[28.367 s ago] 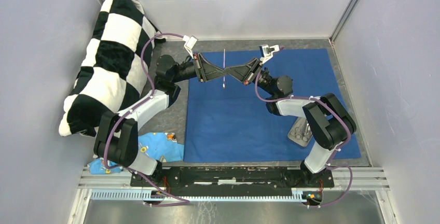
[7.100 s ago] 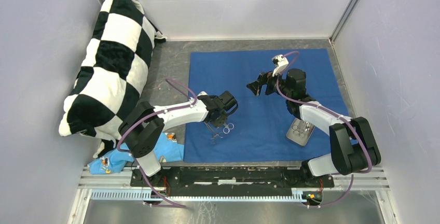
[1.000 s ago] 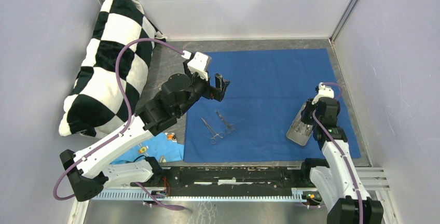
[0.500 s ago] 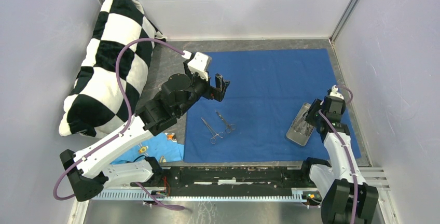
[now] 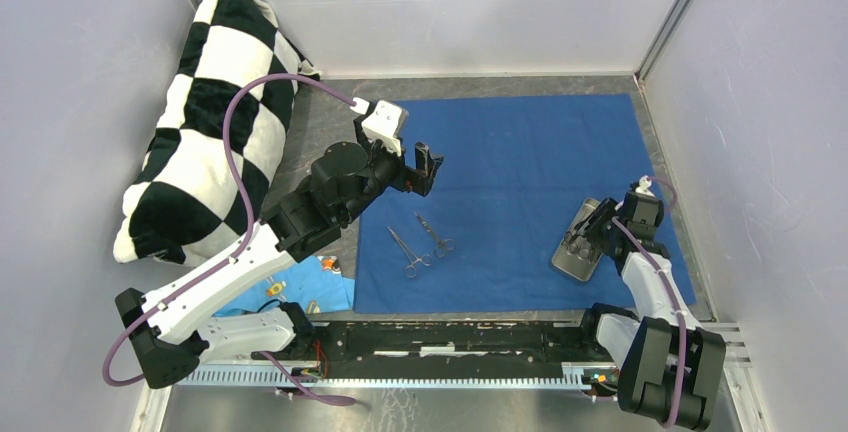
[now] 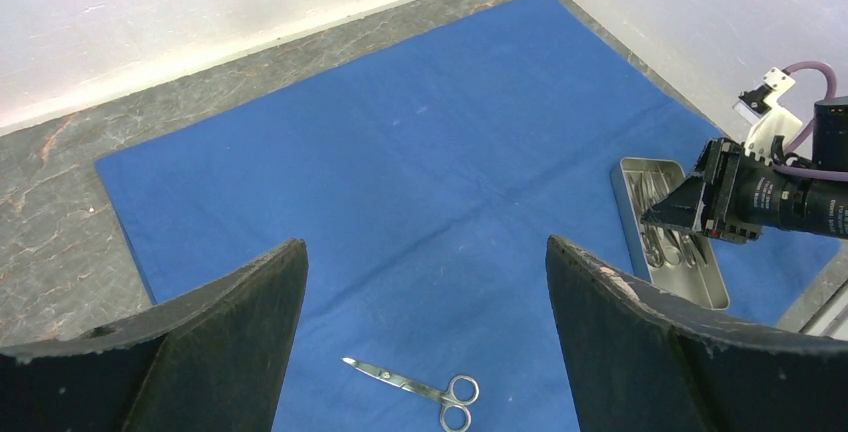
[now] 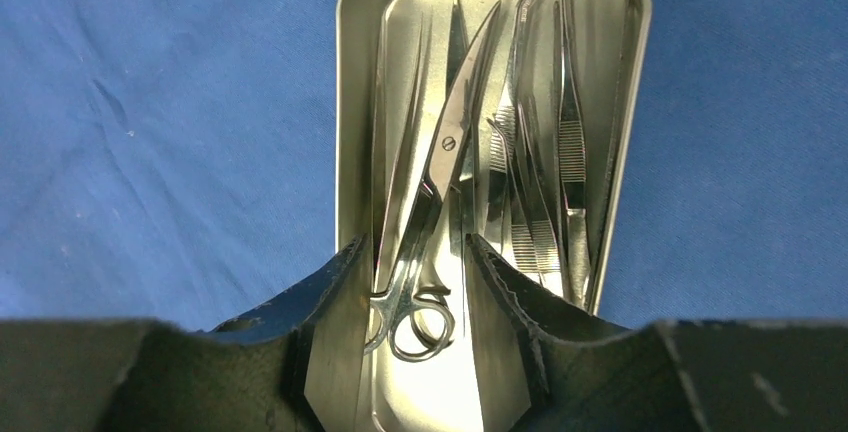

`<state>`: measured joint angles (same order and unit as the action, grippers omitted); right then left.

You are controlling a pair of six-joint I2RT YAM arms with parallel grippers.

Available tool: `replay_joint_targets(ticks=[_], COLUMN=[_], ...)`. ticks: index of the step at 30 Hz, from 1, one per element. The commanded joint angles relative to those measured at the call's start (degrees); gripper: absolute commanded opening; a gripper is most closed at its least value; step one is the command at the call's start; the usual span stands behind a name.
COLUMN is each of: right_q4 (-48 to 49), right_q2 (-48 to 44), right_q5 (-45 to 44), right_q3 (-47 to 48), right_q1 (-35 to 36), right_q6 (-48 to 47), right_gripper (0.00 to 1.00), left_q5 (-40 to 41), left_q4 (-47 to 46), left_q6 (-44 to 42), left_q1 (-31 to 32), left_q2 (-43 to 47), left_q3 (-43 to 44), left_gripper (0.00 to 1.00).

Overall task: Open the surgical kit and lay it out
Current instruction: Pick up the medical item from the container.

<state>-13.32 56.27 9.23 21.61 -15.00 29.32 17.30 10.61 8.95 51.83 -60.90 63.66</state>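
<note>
Right wrist view alone shows inside the small rectangular steel tray point(image 7: 341, 132): silver curved scissors point(image 7: 447, 142) and tweezers point(image 7: 570, 152), with the right end effector point(image 7: 415, 247) parted around the scissors' ring handles (contact unclear). Top view shows the dark blue cloth point(image 5: 520, 152) spread out, with two scissor-like instruments point(image 5: 405, 250) lying near the widely parted left end effector point(image 5: 428, 164).

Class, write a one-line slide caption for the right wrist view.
Open right gripper straddling the ring handles of scissors lying among tweezers in a steel tray on blue cloth.
</note>
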Motion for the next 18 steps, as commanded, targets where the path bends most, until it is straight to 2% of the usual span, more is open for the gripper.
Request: replay_joint_targets(ticks=[1, 14, 18], right_q4=[5.64, 11.79, 12.91], right_q2=[0.76, 3.53, 3.87], right_q5=[2.52, 5.03, 5.53], right_q3=[-1.25, -5.3, -6.59], right_q1=[-0.56, -0.99, -1.28], right_q6=[2.72, 8.65, 10.61], right_gripper=[0.45, 0.36, 0.3], left_q5=[-1.19, -1.46, -1.47], left_q4=[-1.81, -1.82, -1.89], left_q6=[-1.38, -1.13, -1.11], left_q1=[0.02, 0.02, 0.07], left_q2=[0.29, 0.41, 0.43], left_q3=[-0.11, -0.11, -0.2], left_gripper=[0.94, 0.94, 0.93])
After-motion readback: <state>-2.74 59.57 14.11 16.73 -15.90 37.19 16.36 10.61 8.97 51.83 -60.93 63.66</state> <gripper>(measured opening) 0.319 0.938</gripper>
